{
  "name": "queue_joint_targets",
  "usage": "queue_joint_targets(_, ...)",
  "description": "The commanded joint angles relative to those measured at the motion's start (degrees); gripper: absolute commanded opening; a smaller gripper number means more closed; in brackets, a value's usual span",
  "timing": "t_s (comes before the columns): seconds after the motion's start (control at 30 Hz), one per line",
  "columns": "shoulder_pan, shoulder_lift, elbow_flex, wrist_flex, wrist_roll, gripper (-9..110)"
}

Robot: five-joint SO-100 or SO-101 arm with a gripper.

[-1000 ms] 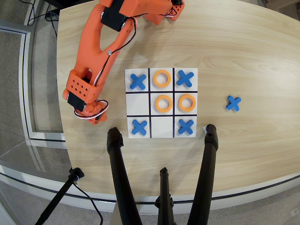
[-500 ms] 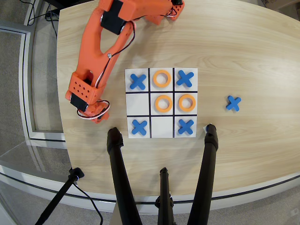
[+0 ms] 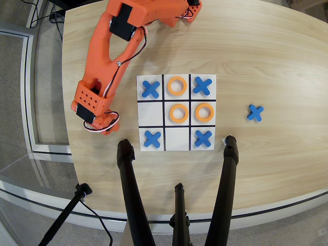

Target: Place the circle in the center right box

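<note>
arm (image 3: pixel 110 56) lies bent left of board (image 3: pixel 176 113).

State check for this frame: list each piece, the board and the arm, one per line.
Orange rings: three flat on the board, top middle, centre, middle row right-hand cell.
Blue X pieces: four on the corner cells, e.g.; one off the board.
Board: two cells empty.
Gripper: left of the board, holding nothing visible; fingers unclear.
</note>
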Motion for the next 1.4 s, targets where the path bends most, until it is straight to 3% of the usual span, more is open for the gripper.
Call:
queue_joint_targets(0.0, 0.7, -0.1, 0.9, 1.9, 1.1, 18)
queue_joint_targets(0.1, 0.7, -0.1, 1.1, 1.9, 1.9, 18)
queue_joint_targets(0.27, 0.4, -0.1, 1.1, 1.9, 2.5, 4)
queue_joint_targets(0.4, 0.2, -0.1, 1.2, 1.9, 3.0, 0)
queue_joint_targets(0.63, -1.1, 4.4, 3.9, 1.9, 5.9, 0)
queue_joint_targets(0.9, -7.3, 23.9, 15.0, 2.0, 10.9, 0)
queue_joint_targets(1.17, -16.7, 46.7, 37.0, -1.2, 11.2, 0)
queue_joint_targets(1.37, -23.8, 54.5, 46.5, -2.5, 10.6, 0)
